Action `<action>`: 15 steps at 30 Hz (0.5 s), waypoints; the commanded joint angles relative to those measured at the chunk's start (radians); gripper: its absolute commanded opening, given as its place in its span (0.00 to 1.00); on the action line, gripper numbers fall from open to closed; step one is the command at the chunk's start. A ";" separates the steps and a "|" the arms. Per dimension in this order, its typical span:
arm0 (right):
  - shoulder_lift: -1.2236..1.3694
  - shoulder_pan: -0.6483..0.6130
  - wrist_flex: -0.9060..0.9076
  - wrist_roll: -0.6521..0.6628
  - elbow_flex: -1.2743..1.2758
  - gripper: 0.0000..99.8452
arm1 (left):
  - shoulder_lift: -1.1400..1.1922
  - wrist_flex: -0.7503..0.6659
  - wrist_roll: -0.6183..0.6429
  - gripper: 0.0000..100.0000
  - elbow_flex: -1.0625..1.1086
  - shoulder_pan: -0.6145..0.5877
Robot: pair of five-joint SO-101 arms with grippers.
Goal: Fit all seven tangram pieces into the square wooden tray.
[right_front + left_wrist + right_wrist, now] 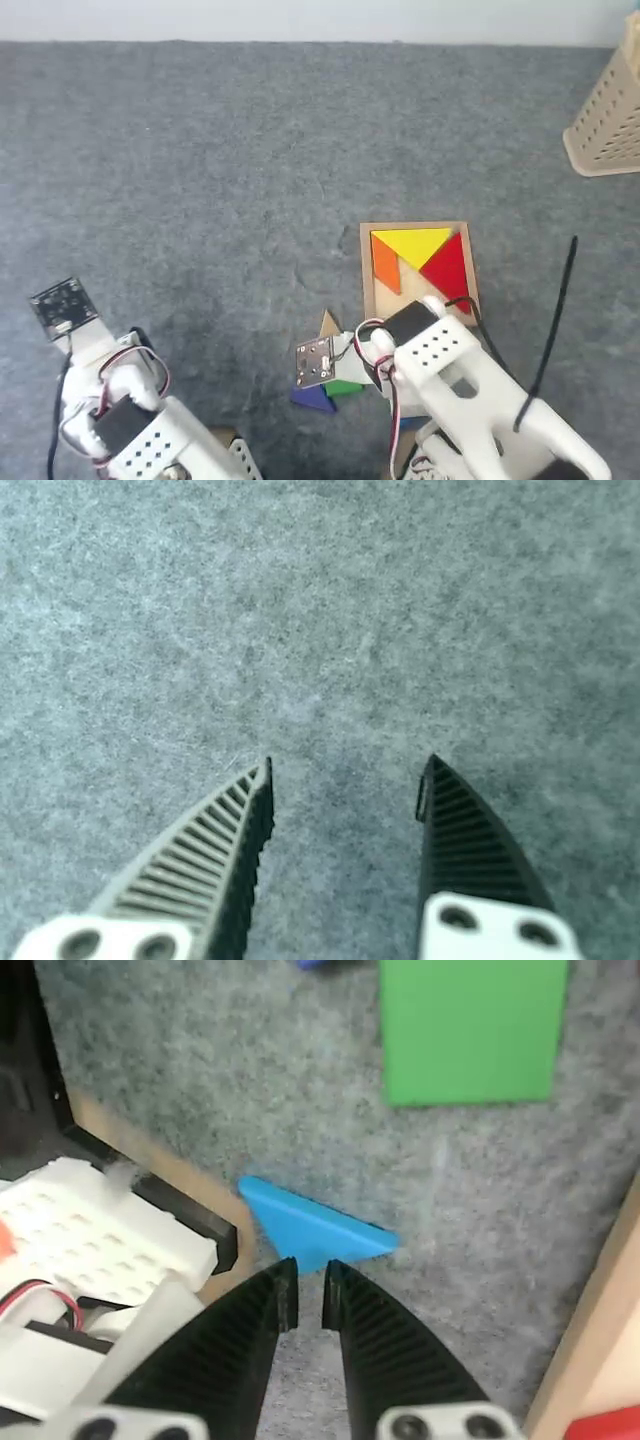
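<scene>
This looks like a small robotics bench in a lab or a hobbyist's workroom, not a household table. Two white plastic arms stand at the near edge, the left arm point(130, 425) and the right arm point(470, 385). Loose red, black and white wires point(372, 335) loop around their joints, and a bare circuit board point(63, 305) (a small camera, by the look of it) sits at a wrist. Grey felt covers the surface point(220, 160), with a plain pale wall point(300, 18) behind. A beige perforated basket point(608, 110) stands in the far corner. A wooden tray point(415, 226) holds bright flat pieces point(410, 243).
</scene>
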 commanded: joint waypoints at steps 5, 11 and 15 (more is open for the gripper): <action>0.226 0.013 -0.130 0.014 0.006 0.06 | -0.011 0.003 0.009 0.23 -0.019 0.002; 0.272 0.013 -0.251 -0.097 -0.031 0.06 | -0.011 0.003 0.009 0.23 -0.019 0.002; 0.272 0.013 -0.303 -0.222 -0.078 0.06 | -0.011 0.003 0.009 0.23 -0.019 0.002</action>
